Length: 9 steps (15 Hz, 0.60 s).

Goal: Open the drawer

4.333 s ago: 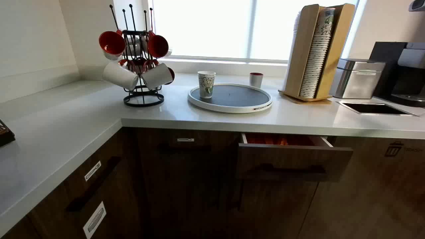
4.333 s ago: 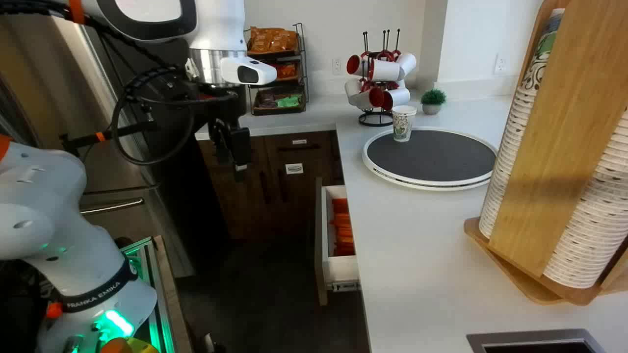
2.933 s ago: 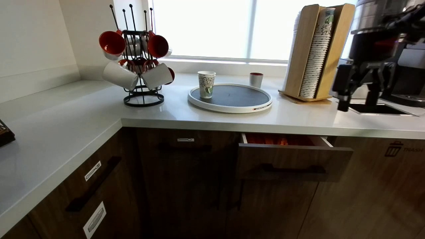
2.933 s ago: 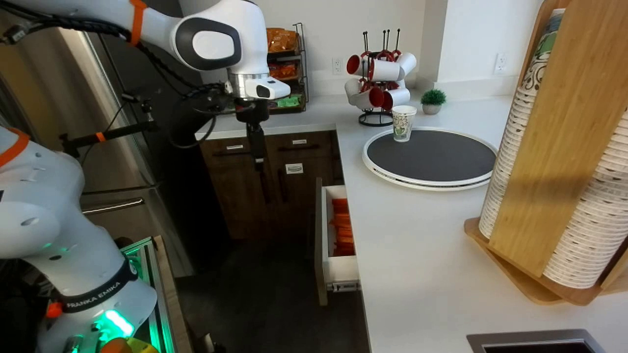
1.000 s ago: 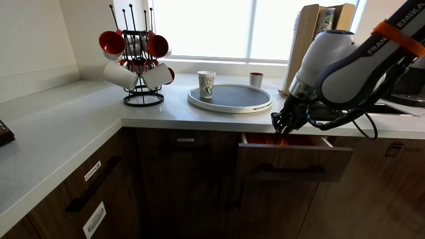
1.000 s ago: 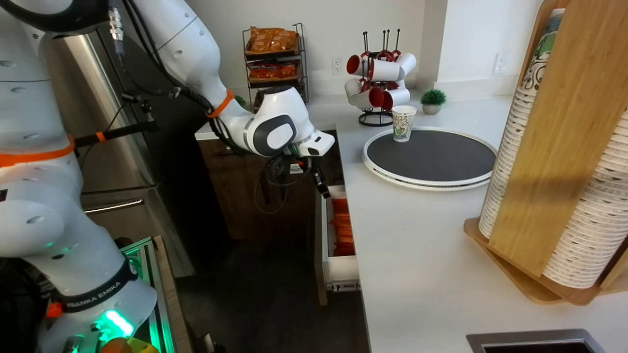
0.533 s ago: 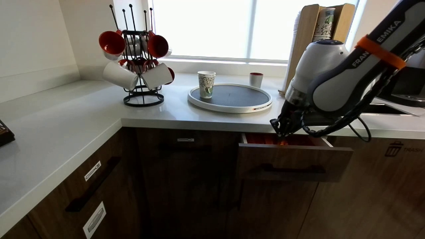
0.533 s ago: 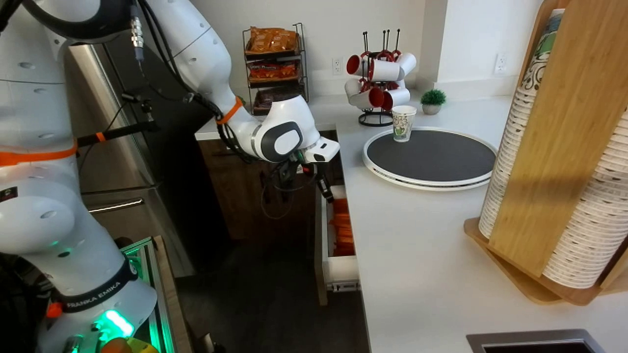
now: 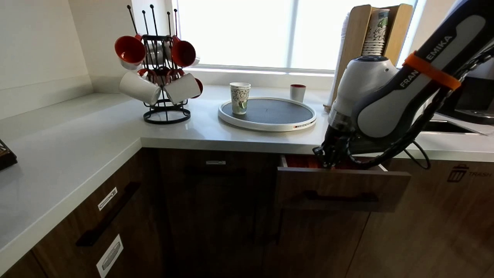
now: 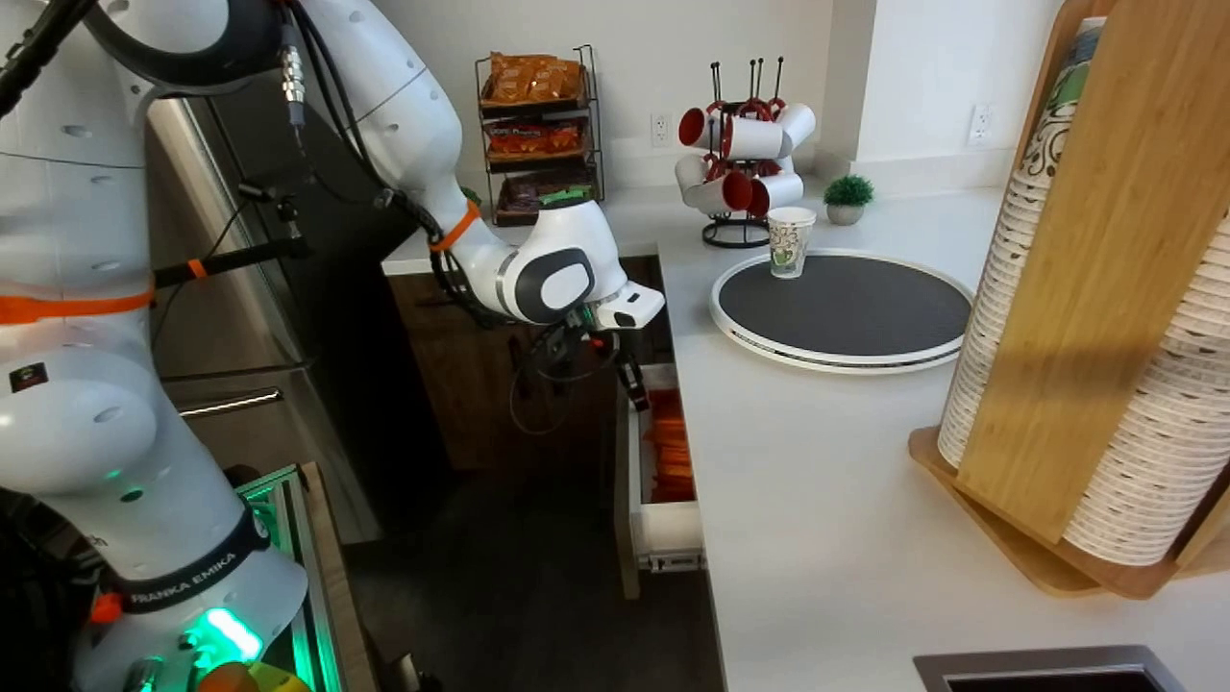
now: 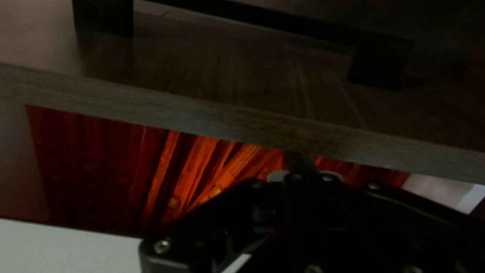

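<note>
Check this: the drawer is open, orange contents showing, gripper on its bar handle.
Wrong about the gripper: the wrist view shows it on the inner side of the drawer front, off the bar handle. The drawer is open, orange contents showing.

The bent arm (image 10: 408, 125) slopes downward; the tool (image 10: 638, 398) hangs tilted, fingers (image 11: 298, 163) together.

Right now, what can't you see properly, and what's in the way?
The back of the drawer: under the countertop in both exterior views.
Part of the orange-red contents: behind the gripper in the wrist view.
The cup stack: bottom behind the robot arm in an exterior view.
A dark thing: cut off by the edge in an exterior view.
</note>
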Motion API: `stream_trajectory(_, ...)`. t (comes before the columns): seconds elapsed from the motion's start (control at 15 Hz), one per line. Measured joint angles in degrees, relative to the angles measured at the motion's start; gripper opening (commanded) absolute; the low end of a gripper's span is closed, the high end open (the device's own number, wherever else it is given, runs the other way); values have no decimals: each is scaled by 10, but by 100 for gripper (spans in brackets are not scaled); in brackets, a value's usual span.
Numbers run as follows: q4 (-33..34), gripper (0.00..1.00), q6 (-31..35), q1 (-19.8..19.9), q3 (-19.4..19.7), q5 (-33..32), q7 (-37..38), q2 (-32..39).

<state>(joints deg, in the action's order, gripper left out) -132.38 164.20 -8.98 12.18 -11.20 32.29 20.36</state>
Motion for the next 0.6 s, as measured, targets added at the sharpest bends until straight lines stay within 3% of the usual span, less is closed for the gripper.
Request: stream_trajectory(0.6, 19, 0, -182, 7, -48, 72, -26, -23)
